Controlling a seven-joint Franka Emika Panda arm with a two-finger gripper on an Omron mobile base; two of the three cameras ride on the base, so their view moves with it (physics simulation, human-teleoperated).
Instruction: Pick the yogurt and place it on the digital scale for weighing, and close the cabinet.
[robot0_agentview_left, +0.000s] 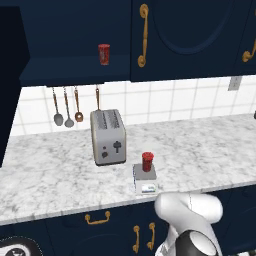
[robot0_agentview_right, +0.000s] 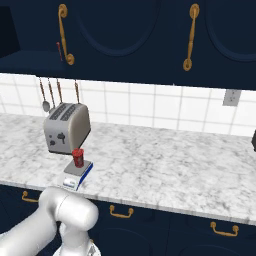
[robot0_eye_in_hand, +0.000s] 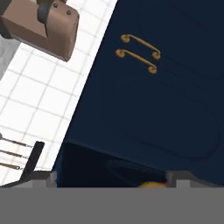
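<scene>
Two steps make this task, and the first looks finished: the yogurt (robot0_agentview_left: 147, 161) stands upright on the digital scale (robot0_agentview_left: 145, 180), near the front edge of the surface (robot0_agentview_left: 210, 150). So the step in hand is, I judge, closing the cabinet (robot0_agentview_left: 190, 35).

Going from the largest thing: the cabinet runs along the wall above the surface. Its left part is open, with the shelf (robot0_agentview_left: 70, 67) exposed and a dark door leaf (robot0_agentview_left: 10, 85) swung out at the far left of the left base view. The closed doors beside it carry long brass handles (robot0_agentview_left: 143, 35). In the hand view the camera looks at these navy doors and a pair of handles (robot0_eye_in_hand: 136, 53); the tool (robot0_eye_in_hand: 109, 181) is released, its two tips wide apart at the bottom edge and grasping nothing.

Next, the move calls for bringing the tool behind the open door leaf and pushing it toward the cabinet front until it shuts. Whether the tool is already near that leaf I cannot tell.

Around: a silver toaster (robot0_agentview_left: 107, 136) stands behind the scale, nearer the back edge of the surface, and some hanging utensils (robot0_agentview_left: 68, 107) are on the tiled wall to its left. A second red cup (robot0_agentview_left: 103, 54) stands on the open shelf; it sits well inside, so I judge it will not block the door.
</scene>
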